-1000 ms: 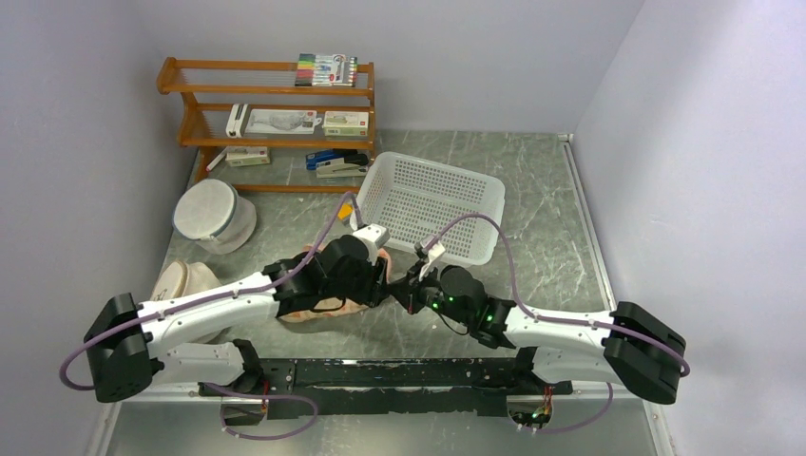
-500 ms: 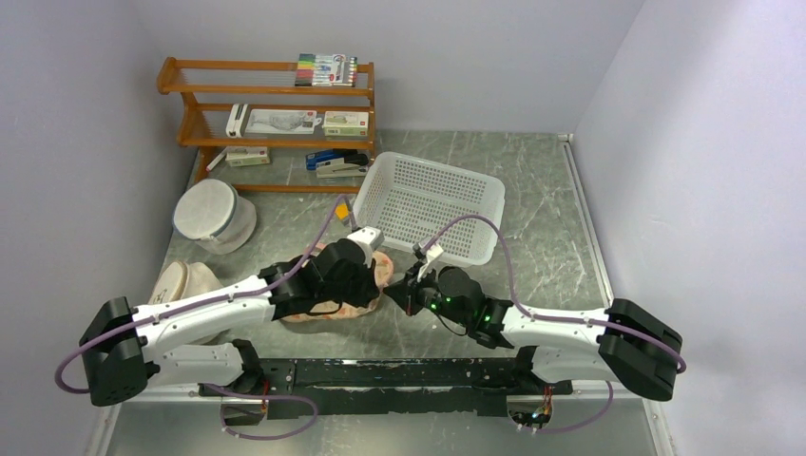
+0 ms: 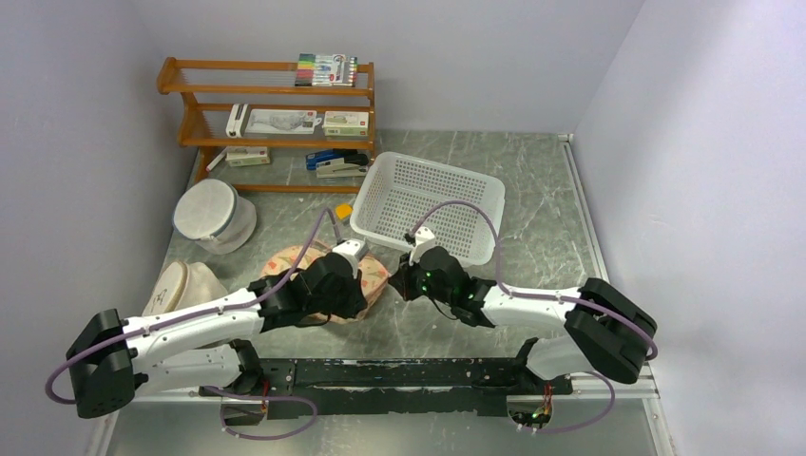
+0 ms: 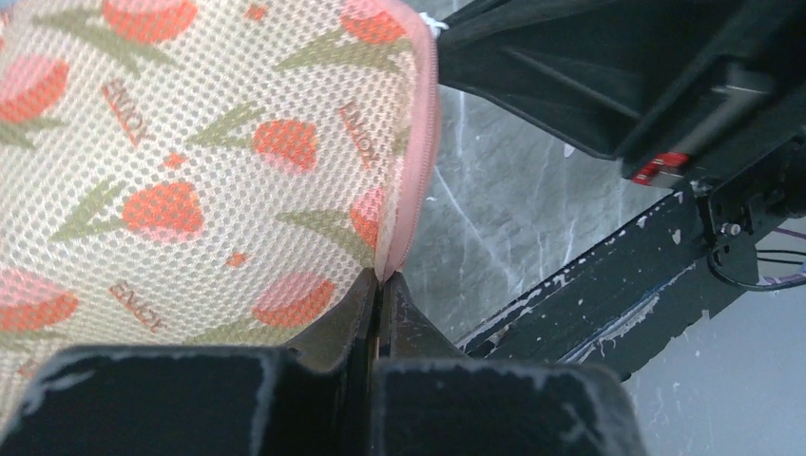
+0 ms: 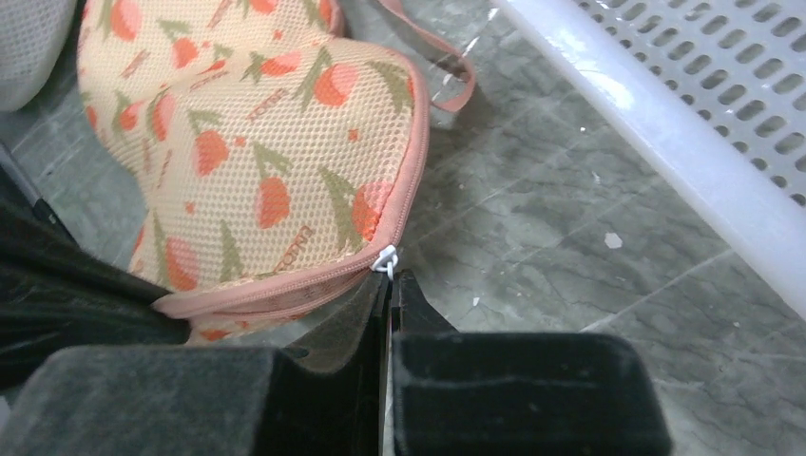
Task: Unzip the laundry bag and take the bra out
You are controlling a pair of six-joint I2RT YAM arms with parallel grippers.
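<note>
The laundry bag, peach mesh with orange-red flowers and pink zip edging, lies on the table between my two arms. It also shows in the left wrist view and the right wrist view. My left gripper is shut on the bag's pink zip edging at its near edge. My right gripper is shut on the white zip pull at the bag's corner. The zip looks closed along the edge I can see. The bra is hidden.
A white perforated basket stands just beyond the right gripper. A white mesh cylinder bag and a cream dome sit at the left. A wooden shelf stands at the back left. The bag's pink loop lies on the table.
Both grippers have moved down, towards the table, and the bag has shifted with them. More of the bag shows left of the left wrist.
</note>
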